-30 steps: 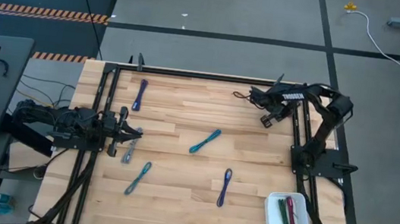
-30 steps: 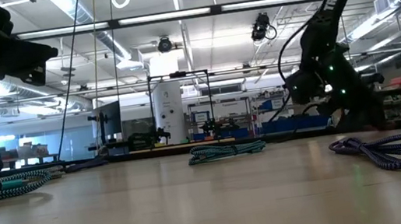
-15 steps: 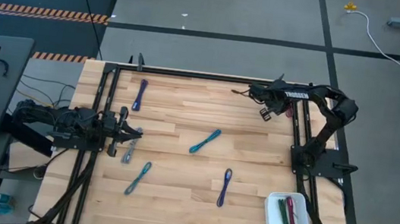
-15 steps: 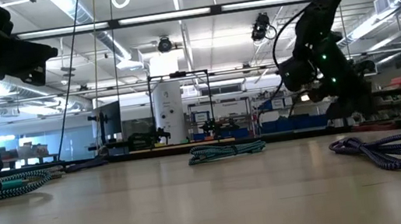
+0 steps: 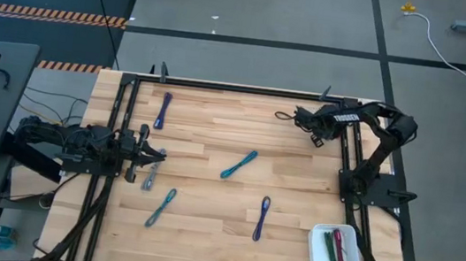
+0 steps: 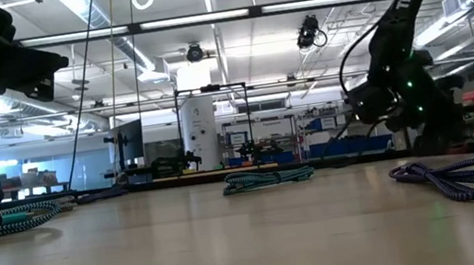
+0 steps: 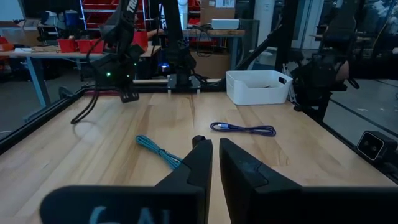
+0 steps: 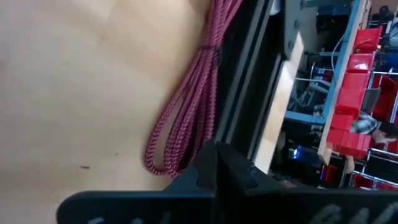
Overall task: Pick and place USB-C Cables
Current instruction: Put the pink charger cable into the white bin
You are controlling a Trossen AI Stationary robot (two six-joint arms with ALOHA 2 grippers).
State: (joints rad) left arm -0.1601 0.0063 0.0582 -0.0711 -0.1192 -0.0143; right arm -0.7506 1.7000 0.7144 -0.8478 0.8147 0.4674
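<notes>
Several cable bundles lie flat on the wood: a purple one (image 5: pixel 162 109) far left, a teal one (image 5: pixel 239 164) mid-table, a blue-purple one (image 5: pixel 261 218), a teal-grey one (image 5: pixel 161 206) and a grey one (image 5: pixel 152 175). A dark red cable (image 8: pixel 186 118) shows in both wrist views, lying along a black frame rail (image 8: pixel 249 106). My right gripper (image 5: pixel 315 139) points down near the far right corner, shut, its tip (image 8: pixel 214 152) beside that cable's looped end. My left gripper (image 5: pixel 161 156) waits at the left edge, shut, high above the grey bundle. My right gripper comes from above beside the dark red cable's looped end (image 8: pixel 163 163), which lies on the table. I cannot tell whether the fingers touch it.
A white bin (image 5: pixel 321 257) at the near right corner holds a green and a red cable. Black frame rails run along the far edge and both sides. A thin black arm wire (image 5: pixel 283 114) trails on the wood left of the right arm.
My right gripper rose and swung toward the far edge, then came back down, ending slightly nearer the table's right edge. The cables on the table have stayed where they were.
</notes>
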